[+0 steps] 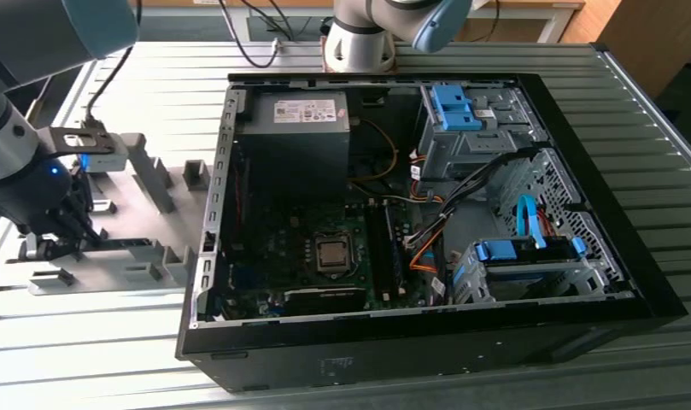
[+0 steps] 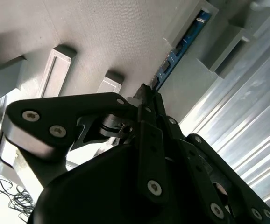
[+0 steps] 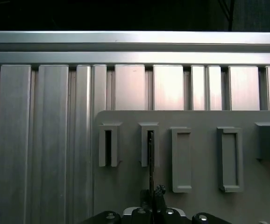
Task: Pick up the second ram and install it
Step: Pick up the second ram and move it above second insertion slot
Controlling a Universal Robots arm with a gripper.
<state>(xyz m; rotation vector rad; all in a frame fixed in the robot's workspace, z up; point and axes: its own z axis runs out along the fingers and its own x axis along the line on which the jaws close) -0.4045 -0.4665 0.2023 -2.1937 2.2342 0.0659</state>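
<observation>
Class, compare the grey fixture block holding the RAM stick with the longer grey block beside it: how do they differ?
The RAM's block is short with a narrow slot; the longer block has a wide recess. The RAM's block holds the RAM stick on edge; the longer block sits empty. Both are grey, on one base plate.

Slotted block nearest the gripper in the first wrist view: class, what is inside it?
The ram stands edge-on inside the block, seen as a thin dark line. Its near end is covered by the gripper, and the slot's floor is hidden.
</observation>
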